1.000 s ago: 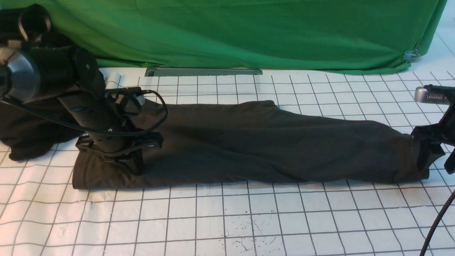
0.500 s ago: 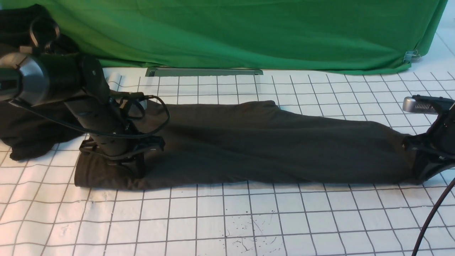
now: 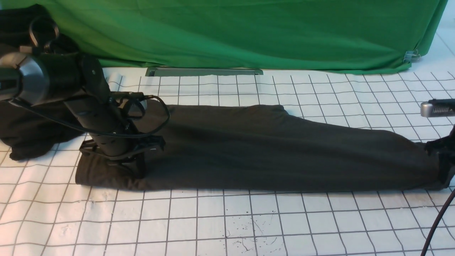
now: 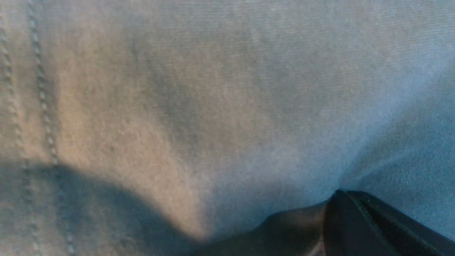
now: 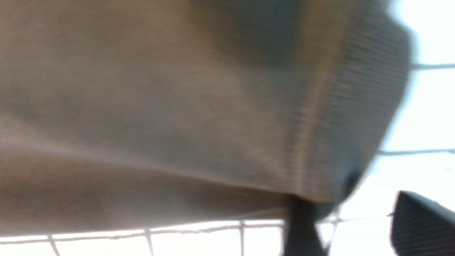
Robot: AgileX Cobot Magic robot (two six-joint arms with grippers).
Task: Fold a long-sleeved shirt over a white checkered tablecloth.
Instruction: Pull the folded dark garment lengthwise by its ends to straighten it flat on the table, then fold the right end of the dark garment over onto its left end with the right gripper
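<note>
The long-sleeved shirt (image 3: 270, 153) lies as one long dark brown-grey band across the white checkered tablecloth (image 3: 249, 220). My left gripper (image 3: 137, 167) stands down on its left end. In the left wrist view the jaws meet at one point (image 4: 339, 195), and the shirt's cloth (image 4: 213, 106) puckers toward them. My right gripper (image 3: 444, 160) is at the shirt's right end. In the right wrist view its fingers stand apart (image 5: 350, 213), with white tablecloth (image 5: 419, 106) between them. The shirt's ribbed edge (image 5: 355, 106) hangs over one finger.
A plain green cloth (image 3: 249, 32) hangs along the back, with a grey metal strip (image 3: 202, 72) at its foot. A black heap of cloth (image 3: 25, 131) lies behind my left arm. A black cable (image 3: 437, 220) runs down at the right edge.
My right gripper went in to the shirt's right end, then drew it rightward; the band now lies longer and flatter. Its jaws now stand apart. The left arm sank slightly.
</note>
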